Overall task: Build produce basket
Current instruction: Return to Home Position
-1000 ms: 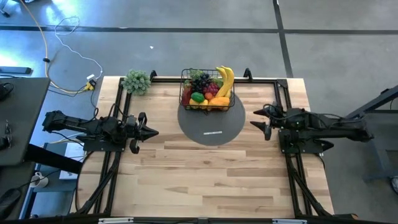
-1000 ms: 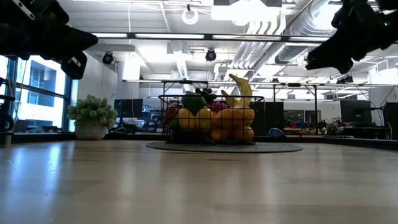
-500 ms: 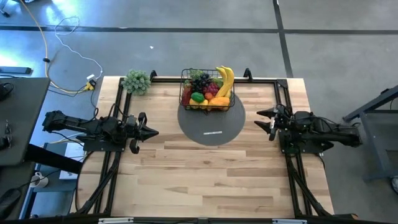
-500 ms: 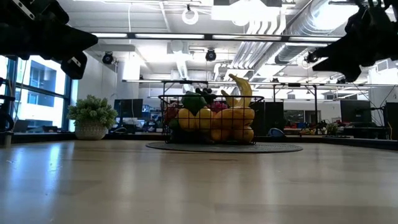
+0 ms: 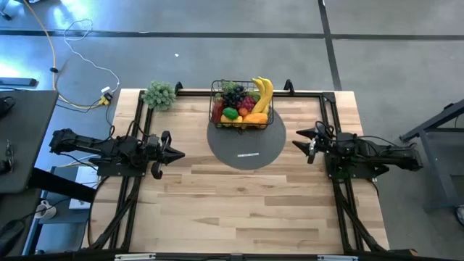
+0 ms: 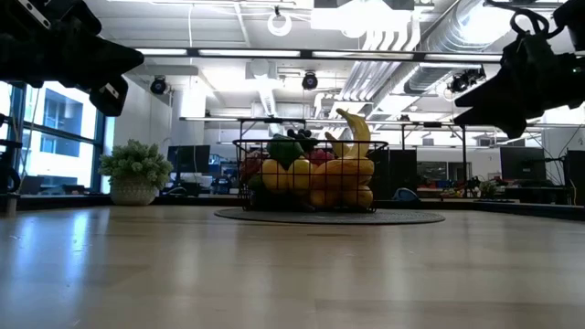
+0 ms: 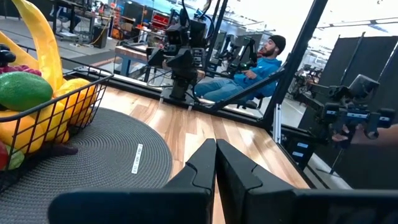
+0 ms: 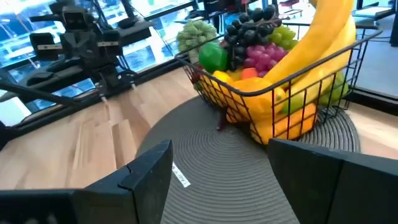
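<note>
Motion over the last second belongs to the right arm alone. The right gripper point(image 5: 304, 141) has drawn back toward its own base, then edged out a little again. It now hangs above the surface point(image 5: 239, 210) on the right, well apart from the basket point(image 5: 213, 101). Its fingers point(image 8: 149, 171) stand wide apart and carry nothing. The left gripper point(image 5: 174, 154) has not stirred. It waits over the left side of the surface, fingers point(image 7: 199, 171) pressed together and empty. With both arms pulled clear and nothing held, I judge the loading finished and this a return to rest. No loose produce shows on the surface.

Farther on lies the mat point(image 5: 246, 148), round and grey, with a small white label on its near part. The basket stands unmoved on the mat's far part, by the far edge of the surface. It is heaped with produce:
- Bananas point(image 5: 262, 93) rise above the rim at its right end.
- Dark grapes point(image 5: 233, 93) lie on top beside them, with purple grapes point(image 8: 264, 56) below.
- A green piece point(image 5: 230, 113) sits toward the front.
- Yellow and orange fruit point(image 5: 254, 120) is packed low against the wire.

The bananas and dark grapes stand clear of the rim. Beyond, at the far left corner, sits the bunch point(image 5: 159, 94) of pale leaves, outside the basket.
</note>
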Controlling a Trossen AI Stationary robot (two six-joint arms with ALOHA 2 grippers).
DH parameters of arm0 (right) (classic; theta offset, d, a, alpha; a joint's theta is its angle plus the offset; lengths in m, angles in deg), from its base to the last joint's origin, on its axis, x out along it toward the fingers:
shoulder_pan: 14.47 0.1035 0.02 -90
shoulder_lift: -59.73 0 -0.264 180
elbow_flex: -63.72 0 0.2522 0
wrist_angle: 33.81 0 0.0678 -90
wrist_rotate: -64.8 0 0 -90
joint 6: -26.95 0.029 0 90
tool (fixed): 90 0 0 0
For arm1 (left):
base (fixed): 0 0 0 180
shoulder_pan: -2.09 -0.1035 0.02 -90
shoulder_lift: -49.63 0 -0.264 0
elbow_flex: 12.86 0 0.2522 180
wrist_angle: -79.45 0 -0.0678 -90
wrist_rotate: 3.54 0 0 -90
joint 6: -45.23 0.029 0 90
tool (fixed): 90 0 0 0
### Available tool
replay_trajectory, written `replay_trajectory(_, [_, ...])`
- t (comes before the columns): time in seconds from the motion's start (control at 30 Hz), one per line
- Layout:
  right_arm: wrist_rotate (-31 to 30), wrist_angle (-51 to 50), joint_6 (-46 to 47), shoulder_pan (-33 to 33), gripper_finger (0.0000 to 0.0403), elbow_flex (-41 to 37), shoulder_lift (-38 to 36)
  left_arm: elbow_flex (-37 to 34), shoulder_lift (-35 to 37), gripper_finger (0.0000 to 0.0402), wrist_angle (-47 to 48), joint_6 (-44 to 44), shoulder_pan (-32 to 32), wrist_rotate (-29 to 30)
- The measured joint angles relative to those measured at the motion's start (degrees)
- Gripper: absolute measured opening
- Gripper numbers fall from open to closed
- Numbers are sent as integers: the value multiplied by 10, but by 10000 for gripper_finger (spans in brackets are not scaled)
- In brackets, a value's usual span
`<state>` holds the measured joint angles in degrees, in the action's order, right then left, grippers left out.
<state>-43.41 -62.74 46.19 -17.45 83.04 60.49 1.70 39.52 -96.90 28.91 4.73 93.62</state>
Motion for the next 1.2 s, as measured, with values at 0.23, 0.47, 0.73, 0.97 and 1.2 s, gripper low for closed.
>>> replay_trajectory(0.23, [0, -2, -7, 0, 246, 0, 3, 0, 0, 0, 0, 0, 0, 0])
replay_trajectory(0.47, [0, -3, 0, 0, 246, 0, 3, 0, 0, 0, 0, 0, 0, 0])
replay_trajectory(0.73, [0, -3, 2, 0, 246, 0, 3, 0, 0, 0, 0, 0, 0, 0])
replay_trajectory(0.97, [0, -3, 2, 0, 246, 0, 3, 0, 0, 0, 0, 0, 0, 0])
replay_trajectory(1.2, [0, -3, 2, 0, 246, 0, 3, 0, 0, 0, 0, 0, 0, 0])
